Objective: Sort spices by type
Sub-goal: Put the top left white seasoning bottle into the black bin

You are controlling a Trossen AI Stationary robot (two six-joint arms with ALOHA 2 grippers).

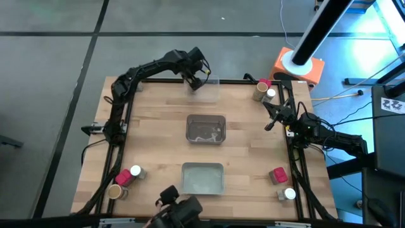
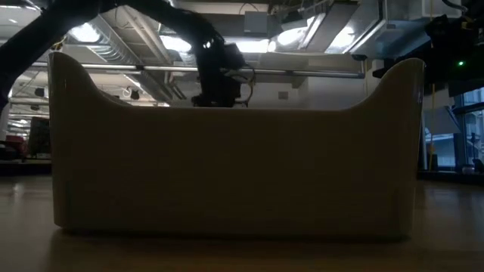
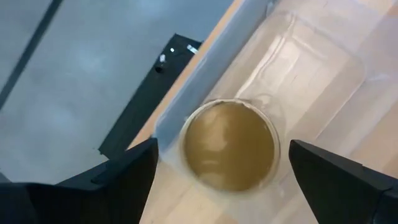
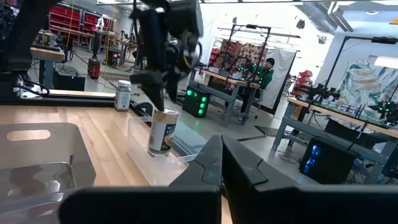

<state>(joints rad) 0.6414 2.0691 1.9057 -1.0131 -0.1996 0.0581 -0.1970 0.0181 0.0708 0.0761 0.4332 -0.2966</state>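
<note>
My left gripper [image 1: 196,79] hangs open over the clear tray [image 1: 207,90] at the table's far edge. Below it a brown cylinder with a tan top [image 3: 229,144] stands slightly tilted with its base inside that tray [image 4: 163,132]. The fingers [image 3: 127,171] stand wide on either side of its top with gaps showing. My right gripper [image 1: 272,120] waits shut near the right edge [image 4: 221,146]. Other spices sit in groups: far right corner [image 1: 263,87], near left [image 1: 125,178], near right [image 1: 278,175].
A grey tray [image 1: 205,128] lies at the table's middle and another tray [image 1: 202,177] near the front edge; the latter fills the low view [image 2: 234,174]. A white-lidded jar [image 4: 123,94] stands left of the clear tray. An orange base [image 1: 297,66] stands off the far right corner.
</note>
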